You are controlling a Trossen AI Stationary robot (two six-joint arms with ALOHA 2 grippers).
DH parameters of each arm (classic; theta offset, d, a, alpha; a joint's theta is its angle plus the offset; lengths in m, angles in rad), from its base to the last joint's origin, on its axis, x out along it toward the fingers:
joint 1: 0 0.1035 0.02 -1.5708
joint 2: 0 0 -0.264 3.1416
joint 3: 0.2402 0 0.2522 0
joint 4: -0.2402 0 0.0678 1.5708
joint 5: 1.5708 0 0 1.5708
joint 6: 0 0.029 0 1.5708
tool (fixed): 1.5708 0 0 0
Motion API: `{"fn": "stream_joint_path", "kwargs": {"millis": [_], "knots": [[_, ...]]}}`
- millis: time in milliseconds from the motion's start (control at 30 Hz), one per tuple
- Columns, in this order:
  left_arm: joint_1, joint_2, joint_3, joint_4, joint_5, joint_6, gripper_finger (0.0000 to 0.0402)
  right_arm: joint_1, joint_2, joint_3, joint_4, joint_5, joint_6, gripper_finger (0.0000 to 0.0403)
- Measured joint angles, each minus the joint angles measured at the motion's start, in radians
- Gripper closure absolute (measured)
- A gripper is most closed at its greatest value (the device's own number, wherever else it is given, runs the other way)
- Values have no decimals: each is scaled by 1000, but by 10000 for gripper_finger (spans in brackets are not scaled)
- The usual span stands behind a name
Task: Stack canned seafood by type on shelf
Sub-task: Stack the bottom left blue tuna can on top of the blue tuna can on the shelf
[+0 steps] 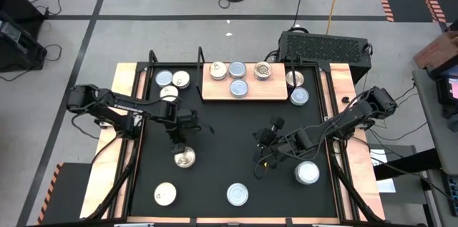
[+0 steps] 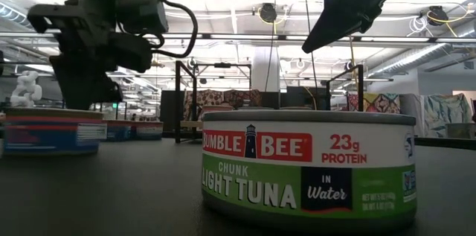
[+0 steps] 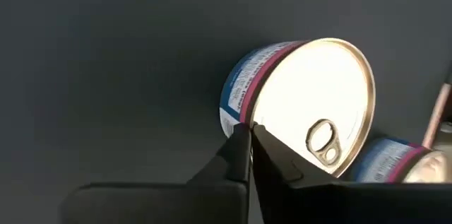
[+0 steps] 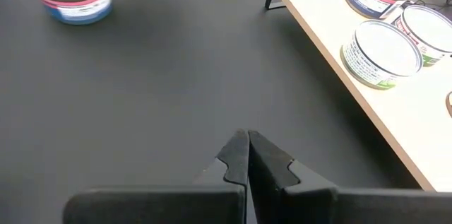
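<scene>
Left wrist view first: your left hand (image 3: 249, 133) has its fingers pressed together with nothing between them, the tips just at the rim of a gold-topped tin (image 3: 304, 104) with a blue and pink label and a pull ring. From above, that hand (image 1: 179, 143) sits just beside the same tin (image 1: 184, 158) on the black surface (image 1: 229, 148), so the tin is not held. Your right hand (image 1: 262, 139) hangs over bare surface near the middle, fingers together too, holding nothing. Nearest the low camera stands a green-labelled tuna tin (image 2: 309, 165); more tins lie along the front and right of the surface. Farther back, the shelf (image 1: 215, 92) already carries four tins, with others loose on either side of it. Expect these tins to be rigid and fairly dense for their size, with smooth, slippery metal walls. I would spread the fingers and close them across the side wall, below the lip, not on the lid or the ring.
</scene>
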Motion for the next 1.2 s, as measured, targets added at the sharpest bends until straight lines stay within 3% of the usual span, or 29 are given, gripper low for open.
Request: {"fn": "stream_joint_path", "kwargs": {"millis": [200, 467, 700, 800, 933, 1200], "knots": [[0, 1, 12, 50, 61, -34, 399, 0, 0, 0, 0, 0, 0, 403], [0, 0, 143, 103, 83, -110, 401, 0, 0, 0, -1, 0, 0, 403], [3, 0, 178, 400, 13, -357, 401, 0, 0, 0, -4, 0, 0, 403], [17, 0, 178, 464, -77, -496, 401, 0, 0, 0, -16, 0, 0, 403], [74, 0, 182, 491, -165, -578, 401, 0, 0, 0, -17, 0, 0, 403], [268, 0, 326, 456, -167, -509, 401, 0, 0, 0, -17, -24, 0, 403]]}}
